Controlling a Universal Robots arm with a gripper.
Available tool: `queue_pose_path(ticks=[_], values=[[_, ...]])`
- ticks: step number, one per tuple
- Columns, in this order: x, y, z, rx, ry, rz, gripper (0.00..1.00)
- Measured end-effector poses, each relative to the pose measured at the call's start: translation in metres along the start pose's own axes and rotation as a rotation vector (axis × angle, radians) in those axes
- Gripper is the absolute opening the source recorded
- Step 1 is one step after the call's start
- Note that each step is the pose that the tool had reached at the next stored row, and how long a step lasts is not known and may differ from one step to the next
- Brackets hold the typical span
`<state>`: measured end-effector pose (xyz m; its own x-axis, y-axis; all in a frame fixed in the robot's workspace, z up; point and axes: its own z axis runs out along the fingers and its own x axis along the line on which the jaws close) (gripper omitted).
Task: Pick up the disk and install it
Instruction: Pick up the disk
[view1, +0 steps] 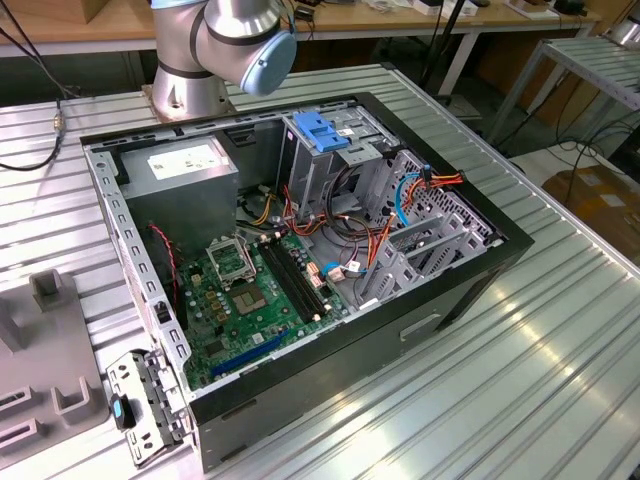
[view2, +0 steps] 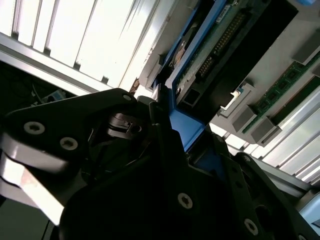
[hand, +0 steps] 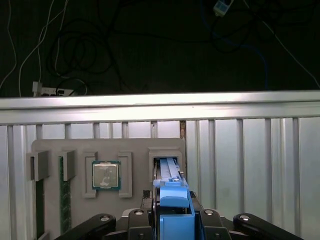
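in the first wrist view we find the tray (hand: 75, 147) by the table (hand: 250, 150) edge, carrying a cpu (hand: 106, 175) and, in its end slot, the disk (hand: 167, 167) on edge. the claw (hand: 172, 206) is closed on the disk.

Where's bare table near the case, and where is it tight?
Bare ribbed table runs on the exterior view's right of the open computer case, out to the table edge. Tight: the cables packed beside the drive cage inside the case, and the grey tray on the exterior view's left.
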<state>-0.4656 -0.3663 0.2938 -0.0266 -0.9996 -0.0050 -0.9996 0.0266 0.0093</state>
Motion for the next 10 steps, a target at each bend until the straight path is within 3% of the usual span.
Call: queue_pose_path(ticks=[10], values=[[0.0000, 0.0000, -0.0019, 0.0000, 0.0000, 0.000, 0.37]])
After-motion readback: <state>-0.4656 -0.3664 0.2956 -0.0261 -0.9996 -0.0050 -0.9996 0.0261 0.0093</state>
